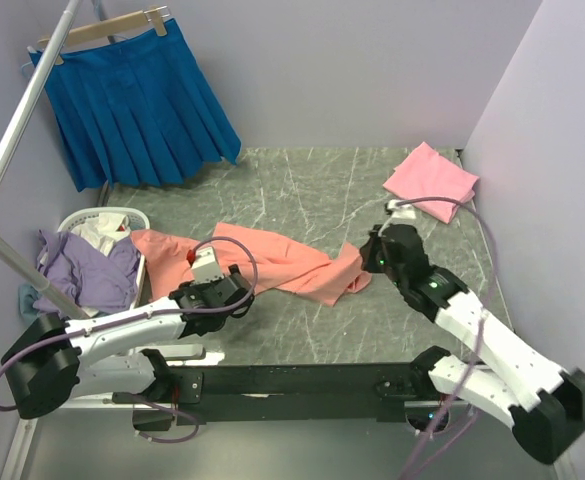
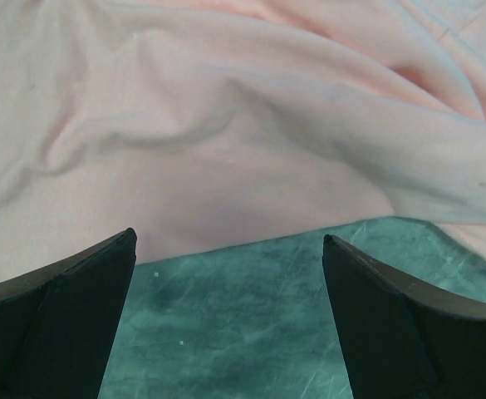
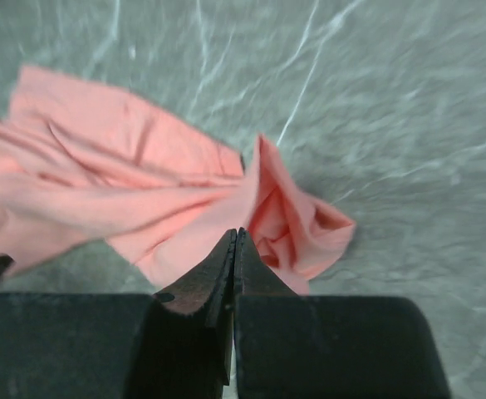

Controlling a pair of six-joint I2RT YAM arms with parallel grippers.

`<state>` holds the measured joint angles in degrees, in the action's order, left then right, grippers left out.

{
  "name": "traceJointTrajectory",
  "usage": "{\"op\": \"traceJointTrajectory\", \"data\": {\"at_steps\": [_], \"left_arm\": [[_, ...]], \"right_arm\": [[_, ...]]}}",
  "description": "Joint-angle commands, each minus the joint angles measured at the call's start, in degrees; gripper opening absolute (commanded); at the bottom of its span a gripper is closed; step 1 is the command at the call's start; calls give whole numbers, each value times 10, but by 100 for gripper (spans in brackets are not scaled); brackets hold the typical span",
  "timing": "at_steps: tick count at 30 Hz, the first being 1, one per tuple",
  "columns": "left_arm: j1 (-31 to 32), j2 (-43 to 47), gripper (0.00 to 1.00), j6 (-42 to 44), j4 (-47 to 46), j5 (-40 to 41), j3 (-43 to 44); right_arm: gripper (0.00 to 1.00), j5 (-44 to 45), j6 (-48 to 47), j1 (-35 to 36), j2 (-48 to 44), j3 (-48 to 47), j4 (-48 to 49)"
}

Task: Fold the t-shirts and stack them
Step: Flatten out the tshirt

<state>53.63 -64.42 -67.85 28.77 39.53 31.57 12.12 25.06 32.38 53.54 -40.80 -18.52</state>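
The salmon-orange t-shirt (image 1: 272, 260) lies crumpled across the middle of the table. It also shows in the left wrist view (image 2: 226, 141) and the right wrist view (image 3: 143, 191). The lighter pink t-shirt (image 1: 430, 180) lies folded at the back right. My left gripper (image 1: 240, 287) is open and low at the orange shirt's near edge, with bare table between its fingers (image 2: 228, 237). My right gripper (image 1: 370, 258) is shut above the shirt's bunched right end. In the right wrist view the right gripper (image 3: 237, 231) shows no cloth between its jaws.
A bright blue pleated skirt (image 1: 142, 100) hangs on a hanger at the back left. A white basket (image 1: 122, 214) holding purple and white clothes stands at the left edge. A white pole (image 1: 17, 130) slants over it. Walls close in the table at the back and right.
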Motion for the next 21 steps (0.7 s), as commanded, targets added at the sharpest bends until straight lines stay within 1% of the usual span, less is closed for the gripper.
{"op": "traceJointTrajectory", "data": {"at_steps": [1,3,5,7,11,15,16,19,20,21], "left_arm": [[21,-12,100,-27,6,26,23],[27,-23,99,-38,7,26,23],[38,-36,99,-54,9,27,21],[47,-44,99,-75,18,31,21],[60,-76,99,-112,29,41,25],[69,-109,99,-163,67,63,40],[74,-115,99,-190,77,63,45],[82,-137,99,-239,102,60,44],[83,-145,99,-245,107,61,43],[84,-148,100,-254,114,63,43]], "right_arm": [[0,84,0,1,-68,-40,-74],[0,90,2,1,-77,-42,-83],[0,113,3,-1,-86,-40,-85],[0,139,0,-4,-87,-42,-87],[0,155,-16,-22,-77,-60,-84],[0,137,-31,-40,-63,-84,-80],[0,131,-32,-42,-62,-89,-79],[0,63,-27,-44,-54,-83,-65],[9,42,-24,-44,-48,-78,-60],[23,17,-14,-44,-43,-70,-61]]}}
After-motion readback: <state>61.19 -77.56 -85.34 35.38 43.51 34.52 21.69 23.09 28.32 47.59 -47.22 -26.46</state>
